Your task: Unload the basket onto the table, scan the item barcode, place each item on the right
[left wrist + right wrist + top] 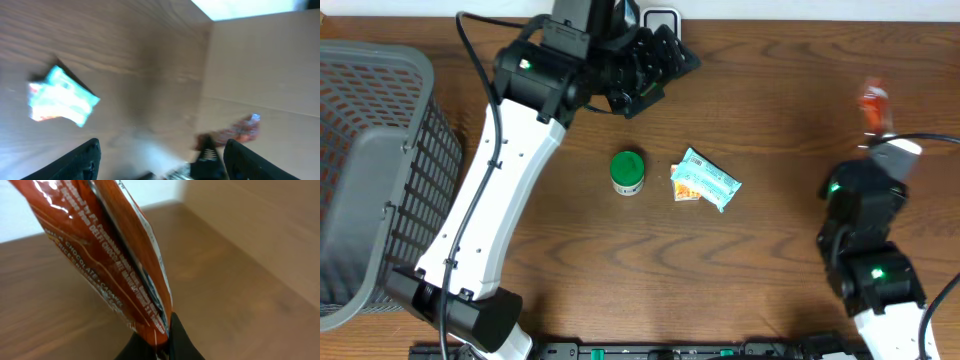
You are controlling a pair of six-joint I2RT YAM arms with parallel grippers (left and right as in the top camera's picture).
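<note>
We see a glossy orange-red wrapper (115, 255) with white print, held upright and leaning, its lower seam pinched in the right gripper (159, 347) over the table's right side.

Around the green-lidded jar (627, 172): a teal packet (706, 182) lies just to its right, the left arm (500, 200) slants past its left, and a mesh basket (370, 170) fills the far left. Bare table (720, 290) is open in front of it and rightward to the right arm (865, 215), which holds an orange wrapper (873, 103).
</note>
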